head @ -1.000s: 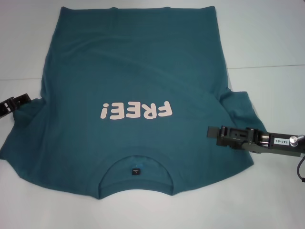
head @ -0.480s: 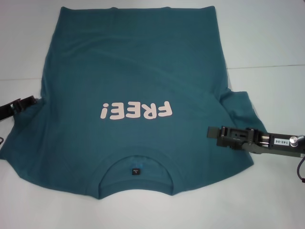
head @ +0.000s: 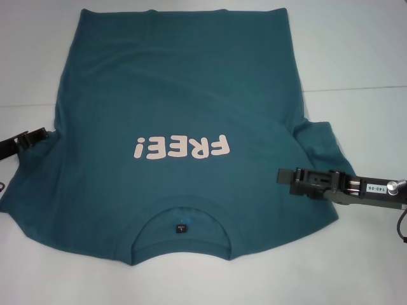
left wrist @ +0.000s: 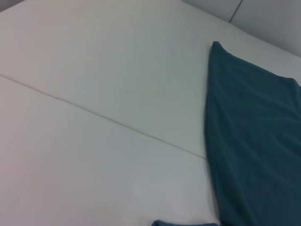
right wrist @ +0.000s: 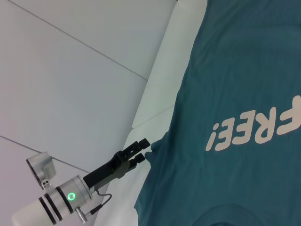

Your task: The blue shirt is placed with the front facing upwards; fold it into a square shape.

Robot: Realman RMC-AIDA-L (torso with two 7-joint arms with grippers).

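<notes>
The blue shirt [head: 178, 95] lies spread flat on the table, front up. Its collar [head: 182, 210] is nearest me and the pink "FREE!" lettering [head: 181, 148] reads upside down. My left gripper [head: 43, 134] sits low at the shirt's left edge, where the sleeve meets the body. In the right wrist view the left gripper [right wrist: 145, 149] shows two fingers a little apart, their tips right at the cloth edge. My right gripper [head: 280, 176] points inward over the right sleeve [head: 321, 143]. The left wrist view shows only the shirt's side edge [left wrist: 254, 141] and table.
The white table [left wrist: 94, 94] has a thin seam line [head: 356, 89] running across it on both sides of the shirt. A dark cable [head: 402, 229] hangs off the right arm near the picture's right edge.
Over the last second my left gripper slid right, up to the shirt's left edge, and has held there. The right arm and the shirt have not moved.
</notes>
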